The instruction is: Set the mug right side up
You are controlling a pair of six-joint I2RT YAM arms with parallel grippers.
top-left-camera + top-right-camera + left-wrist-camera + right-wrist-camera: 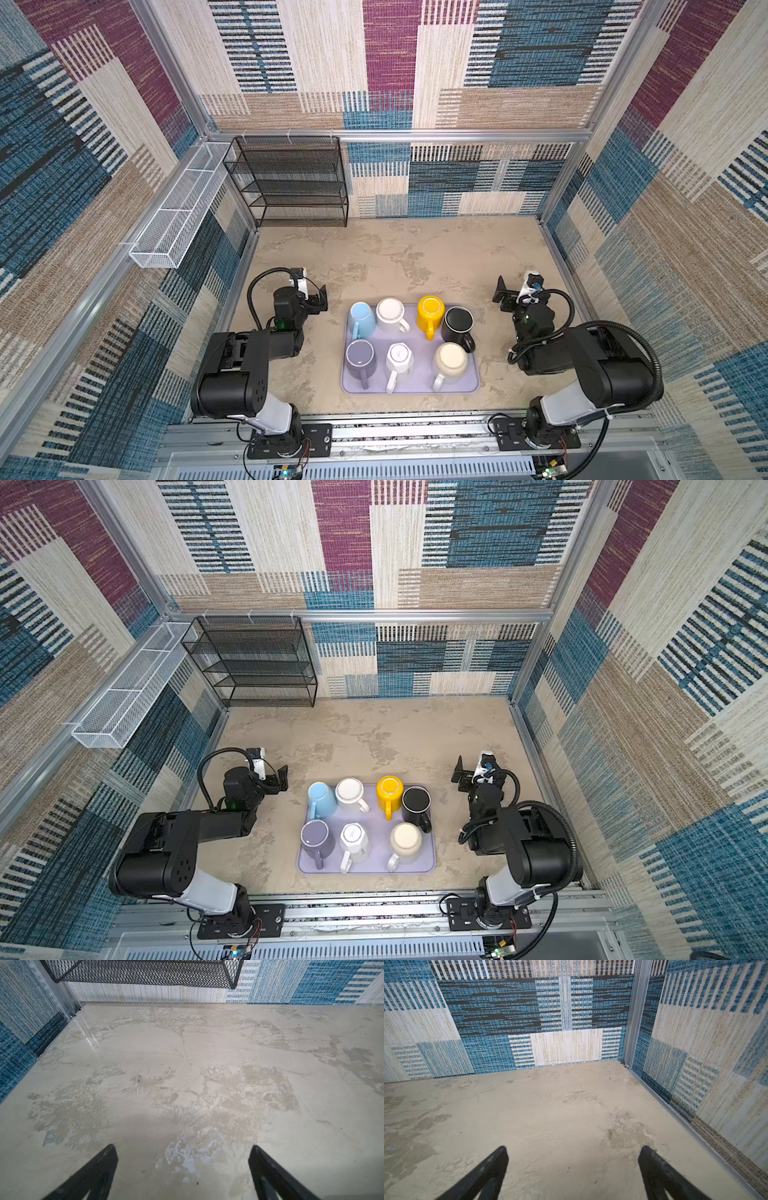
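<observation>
I see the white faceted mug (399,359) bottom up in the front row of a lavender tray (411,391), between a purple mug (360,357) and a cream mug (451,359), near the tabletop's (374,257) front edge. The left fingers (99,1172) and the right fingers (488,1174) are spread wide and empty, each over bare tabletop beside the tray.

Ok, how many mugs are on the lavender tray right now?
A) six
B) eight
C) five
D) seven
D: on the tray, the far row holds the light blue mug, white mug, yellow mug and black mug. The near row holds the purple mug, faceted white mug and cream mug.
</observation>
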